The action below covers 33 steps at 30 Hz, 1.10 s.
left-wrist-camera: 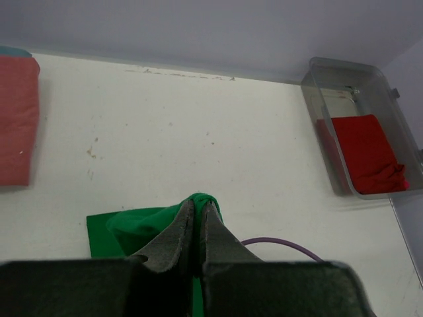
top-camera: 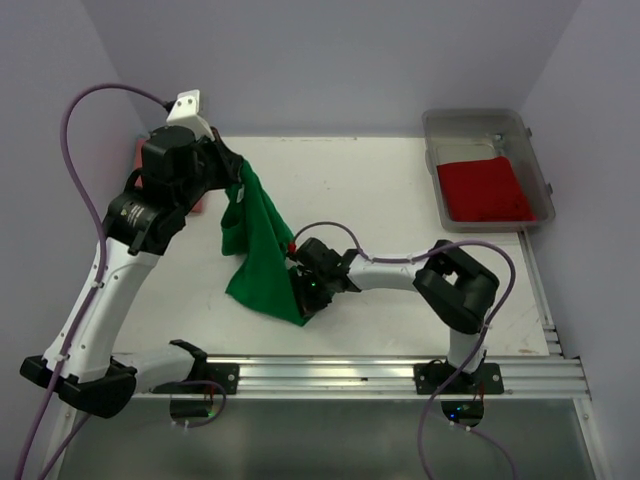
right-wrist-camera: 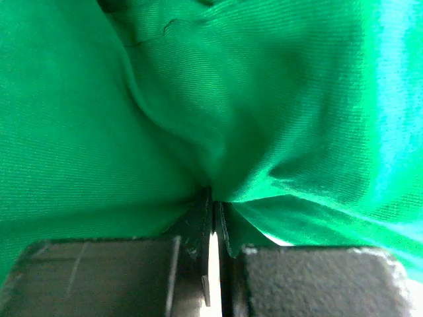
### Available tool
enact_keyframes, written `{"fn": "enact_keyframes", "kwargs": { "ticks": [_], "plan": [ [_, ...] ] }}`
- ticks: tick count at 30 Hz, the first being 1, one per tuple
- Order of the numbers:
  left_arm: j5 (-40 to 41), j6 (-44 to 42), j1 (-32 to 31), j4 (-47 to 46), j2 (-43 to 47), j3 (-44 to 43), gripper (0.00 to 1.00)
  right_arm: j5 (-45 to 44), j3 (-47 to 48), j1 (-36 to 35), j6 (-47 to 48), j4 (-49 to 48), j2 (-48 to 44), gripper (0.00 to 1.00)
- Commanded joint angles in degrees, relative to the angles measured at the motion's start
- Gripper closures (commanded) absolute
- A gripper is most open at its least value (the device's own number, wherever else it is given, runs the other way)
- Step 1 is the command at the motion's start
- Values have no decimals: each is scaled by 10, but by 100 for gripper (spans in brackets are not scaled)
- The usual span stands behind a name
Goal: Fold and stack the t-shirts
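Left arm raised high with elbow bent, left gripper (top-camera: 238, 183) pinched closed on the green t-shirt (top-camera: 258, 262) near its top; right arm folded low, forearm reaching leftward across its base, right gripper (top-camera: 297, 288) clamped closed on the same shirt's lower edge.

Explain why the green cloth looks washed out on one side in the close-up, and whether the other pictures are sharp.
Right wrist: the green t-shirt fills the frame, its right side blown out to pale cyan glare. Left wrist: table and bin sharp, the near left gripper dark and soft. Top external: even light, faint shadows, all in focus.
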State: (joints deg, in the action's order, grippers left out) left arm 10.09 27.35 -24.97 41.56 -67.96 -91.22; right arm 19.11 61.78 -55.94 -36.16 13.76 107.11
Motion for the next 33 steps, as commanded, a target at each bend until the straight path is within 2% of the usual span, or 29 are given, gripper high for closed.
{"fn": "enact_keyframes", "kwargs": {
  "ticks": [1,3,4,5,6,8,9,11,12,17,20,26,30,33],
  "plan": [
    [29,-12,-3,-31,30,-5,100,-63,12,-8,-12,16,-11,100],
    [34,-11,-3,-31,40,3,100,-124,29,-10,-4,61,-33,100],
    [36,-10,-3,-31,46,5,100,-189,40,-12,5,109,-42,100],
    [37,-9,-3,-31,46,10,100,-189,50,-14,10,135,-52,100],
    [38,-8,-3,-31,53,18,100,-263,72,-14,11,161,-62,100],
    [45,-5,-3,-31,64,37,100,-343,94,-14,14,230,-96,100],
    [49,-3,-3,-31,70,46,100,-410,113,-14,14,250,-107,100],
    [66,1,-3,-32,80,66,100,-466,134,-14,14,307,-136,100],
    [71,3,-3,-32,92,89,100,-526,154,-14,14,322,-144,100],
    [100,14,-3,-31,119,160,100,-631,200,-14,21,382,-178,100],
    [117,22,-3,-32,129,196,100,-693,219,-14,-8,417,-193,100],
    [162,38,-3,-44,108,244,100,-836,189,-14,-44,379,-257,100],
    [162,61,-3,-31,107,265,100,-842,154,-17,-122,421,-297,100],
    [186,67,-3,-26,132,293,100,-800,105,-23,-137,440,-322,100]
  ]
}}
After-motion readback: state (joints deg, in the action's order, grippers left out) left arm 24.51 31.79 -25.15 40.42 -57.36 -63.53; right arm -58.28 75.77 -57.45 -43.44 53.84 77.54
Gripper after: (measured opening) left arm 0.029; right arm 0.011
